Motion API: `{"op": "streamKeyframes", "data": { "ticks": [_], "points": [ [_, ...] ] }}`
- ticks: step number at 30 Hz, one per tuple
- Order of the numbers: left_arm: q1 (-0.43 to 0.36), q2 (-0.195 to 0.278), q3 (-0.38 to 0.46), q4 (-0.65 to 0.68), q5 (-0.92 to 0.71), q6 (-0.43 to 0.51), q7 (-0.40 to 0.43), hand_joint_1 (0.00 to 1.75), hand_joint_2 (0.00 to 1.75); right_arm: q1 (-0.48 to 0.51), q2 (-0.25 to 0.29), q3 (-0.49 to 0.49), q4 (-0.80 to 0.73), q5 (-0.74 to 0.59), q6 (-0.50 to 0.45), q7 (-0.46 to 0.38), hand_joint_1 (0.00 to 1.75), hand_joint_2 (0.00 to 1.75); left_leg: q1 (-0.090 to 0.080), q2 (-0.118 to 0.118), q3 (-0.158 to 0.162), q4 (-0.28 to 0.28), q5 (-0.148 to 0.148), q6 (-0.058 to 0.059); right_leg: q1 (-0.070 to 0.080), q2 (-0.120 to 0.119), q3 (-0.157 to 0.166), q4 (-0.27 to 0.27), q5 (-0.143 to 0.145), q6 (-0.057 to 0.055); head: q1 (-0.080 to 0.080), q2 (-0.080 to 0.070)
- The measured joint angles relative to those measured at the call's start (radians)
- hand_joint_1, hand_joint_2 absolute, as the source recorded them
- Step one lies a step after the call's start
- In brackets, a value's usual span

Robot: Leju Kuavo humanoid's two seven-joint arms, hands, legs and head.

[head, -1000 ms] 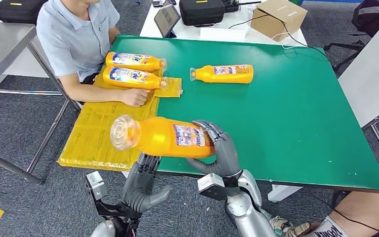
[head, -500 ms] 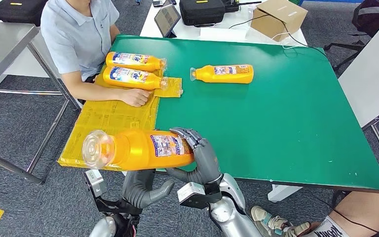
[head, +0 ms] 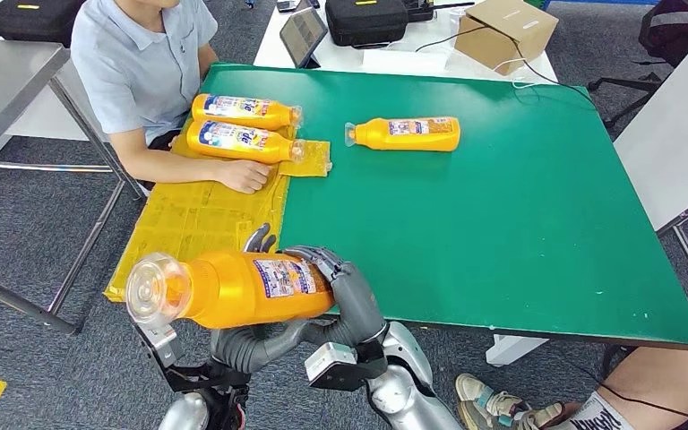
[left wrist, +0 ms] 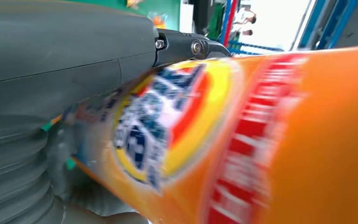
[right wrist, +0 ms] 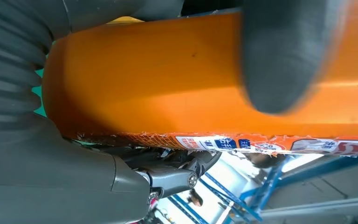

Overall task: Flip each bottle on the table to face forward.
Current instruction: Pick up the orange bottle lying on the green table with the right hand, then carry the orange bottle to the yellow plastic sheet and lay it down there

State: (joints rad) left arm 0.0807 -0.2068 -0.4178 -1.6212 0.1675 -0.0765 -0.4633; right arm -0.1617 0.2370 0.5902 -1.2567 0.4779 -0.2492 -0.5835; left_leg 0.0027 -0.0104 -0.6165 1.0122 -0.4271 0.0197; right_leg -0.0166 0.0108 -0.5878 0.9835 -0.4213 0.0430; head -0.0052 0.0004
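Orange bottle (head: 233,288): gripped by right hand (head: 345,291) above tabletop (head: 502,224) edge, mid-flip. Two bottles (head: 242,127) done on mat; one bottle (head: 405,133) untouched.

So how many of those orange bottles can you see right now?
4. One bottle is held in the right robot hand near the table's front-left corner. Two lie side by side by the seated person. One lies alone on the green table. Nothing seems hidden.
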Motion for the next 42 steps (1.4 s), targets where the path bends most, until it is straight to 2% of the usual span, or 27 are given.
{"op": "streamKeyframes", "data": {
  "ticks": [1, 2, 5, 6, 13, 14, 15, 17, 18, 19, 22, 29, 33, 38, 42],
  "points": [
    [0.001, 0.000, 0.002, -0.005, 0.002, 0.005, -0.002, 0.03, 1.75, 0.003, -0.001, 0.004, 0.001, 0.001, 0.006, 0.006, 1.75, 1.75, 0.000, 0.000, 0.000, 0.000, 0.000, 0.000, 0.000, 0.000, 0.000, 0.000, 0.000, 0.000, 0.000, 0.000],
    [0.002, 0.000, 0.006, -0.008, 0.007, 0.011, -0.004, 0.39, 1.75, 0.004, -0.002, 0.008, 0.002, 0.003, 0.016, 0.013, 1.75, 1.75, 0.000, 0.000, 0.000, 0.000, 0.000, 0.000, 0.000, 0.000, 0.000, 0.000, 0.000, 0.000, 0.000, 0.000],
    [0.002, -0.004, 0.027, -0.014, 0.042, 0.020, 0.001, 1.67, 1.75, 0.005, -0.005, 0.023, 0.009, 0.010, 0.058, 0.032, 1.75, 1.75, 0.000, 0.000, 0.000, 0.000, 0.000, 0.000, 0.000, 0.000, 0.000, 0.000, 0.000, 0.000, 0.000, 0.000],
    [0.002, -0.006, 0.036, -0.014, 0.055, 0.020, 0.005, 1.75, 1.75, 0.004, -0.006, 0.028, 0.011, 0.015, 0.066, 0.035, 1.75, 1.75, 0.000, 0.000, 0.000, 0.000, 0.000, 0.000, 0.000, 0.000, 0.000, 0.000, 0.000, 0.000, 0.000, 0.000],
    [0.002, -0.009, 0.077, -0.014, 0.079, 0.019, 0.009, 1.75, 1.75, -0.011, -0.010, 0.049, 0.022, 0.042, 0.075, 0.040, 1.75, 1.75, 0.000, 0.000, 0.000, 0.000, 0.000, 0.000, 0.000, 0.000, -0.001, 0.000, 0.000, 0.000, 0.000, 0.000],
    [0.002, -0.009, 0.080, -0.014, 0.080, 0.019, 0.009, 1.75, 1.75, -0.013, -0.011, 0.051, 0.023, 0.043, 0.075, 0.041, 1.67, 1.75, 0.000, 0.000, 0.000, 0.000, 0.000, 0.000, 0.000, 0.000, -0.001, 0.000, 0.000, 0.000, 0.000, 0.000],
    [0.002, -0.010, 0.082, -0.014, 0.081, 0.018, 0.009, 1.75, 1.75, -0.014, -0.012, 0.052, 0.025, 0.043, 0.075, 0.041, 1.46, 1.75, 0.000, 0.000, 0.000, 0.000, 0.000, 0.000, 0.000, 0.000, -0.001, 0.000, 0.000, 0.000, 0.000, 0.000],
    [0.003, -0.013, 0.086, -0.014, 0.085, 0.018, 0.008, 1.75, 1.75, -0.015, -0.013, 0.054, 0.027, 0.043, 0.077, 0.041, 0.58, 1.75, 0.000, 0.001, 0.000, 0.000, 0.000, 0.000, 0.000, 0.000, -0.001, 0.000, 0.000, 0.000, 0.000, 0.000],
    [0.003, -0.015, 0.089, -0.014, 0.087, 0.018, 0.007, 1.75, 1.75, -0.015, -0.014, 0.055, 0.027, 0.043, 0.080, 0.041, 0.22, 1.75, 0.000, 0.000, 0.000, 0.000, 0.000, 0.000, 0.000, 0.000, -0.001, 0.000, 0.000, 0.000, 0.000, 0.000],
    [0.002, -0.017, 0.092, -0.014, 0.091, 0.017, 0.007, 1.75, 1.75, -0.015, -0.016, 0.057, 0.028, 0.045, 0.085, 0.041, 0.00, 1.31, 0.000, 0.000, 0.000, 0.000, 0.000, 0.000, 0.000, 0.000, -0.001, 0.000, 0.000, 0.000, 0.000, 0.000],
    [-0.004, -0.019, 0.107, -0.015, 0.107, 0.014, 0.009, 1.75, 1.75, -0.009, -0.025, 0.061, 0.034, 0.052, 0.100, 0.040, 0.00, 0.00, 0.000, 0.000, 0.000, 0.000, 0.000, 0.000, 0.000, 0.000, -0.001, 0.000, 0.000, 0.000, 0.000, 0.000],
    [-0.052, -0.011, 0.166, -0.002, 0.132, 0.025, 0.074, 1.75, 1.75, 0.020, -0.041, 0.055, 0.042, 0.048, 0.059, 0.030, 0.00, 0.00, 0.000, 0.000, 0.000, 0.000, 0.000, 0.000, 0.000, 0.000, -0.001, 0.000, 0.000, 0.000, 0.000, 0.000],
    [-0.110, 0.014, 0.225, 0.048, 0.083, 0.114, 0.160, 1.75, 1.75, 0.038, -0.047, 0.031, 0.045, 0.030, 0.027, 0.019, 0.00, 0.00, 0.000, 0.000, 0.000, 0.000, 0.000, 0.000, 0.000, 0.000, -0.001, 0.000, 0.000, 0.000, 0.000, 0.000],
    [-0.202, 0.075, 0.271, 0.163, -0.153, 0.211, 0.212, 1.75, 1.75, 0.063, -0.055, -0.018, 0.045, 0.017, 0.007, 0.009, 0.00, 0.00, 0.000, 0.000, 0.000, 0.000, 0.001, 0.000, 0.000, 0.000, -0.001, 0.001, 0.000, 0.000, 0.000, 0.000],
    [-0.291, 0.129, 0.280, 0.248, -0.462, 0.263, 0.265, 1.75, 1.75, 0.080, -0.055, -0.059, 0.044, 0.014, 0.010, 0.006, 0.00, 0.00, 0.000, 0.000, 0.000, 0.000, 0.001, 0.000, 0.000, 0.000, -0.001, 0.001, 0.000, 0.000, 0.000, 0.000]
  ]
}}
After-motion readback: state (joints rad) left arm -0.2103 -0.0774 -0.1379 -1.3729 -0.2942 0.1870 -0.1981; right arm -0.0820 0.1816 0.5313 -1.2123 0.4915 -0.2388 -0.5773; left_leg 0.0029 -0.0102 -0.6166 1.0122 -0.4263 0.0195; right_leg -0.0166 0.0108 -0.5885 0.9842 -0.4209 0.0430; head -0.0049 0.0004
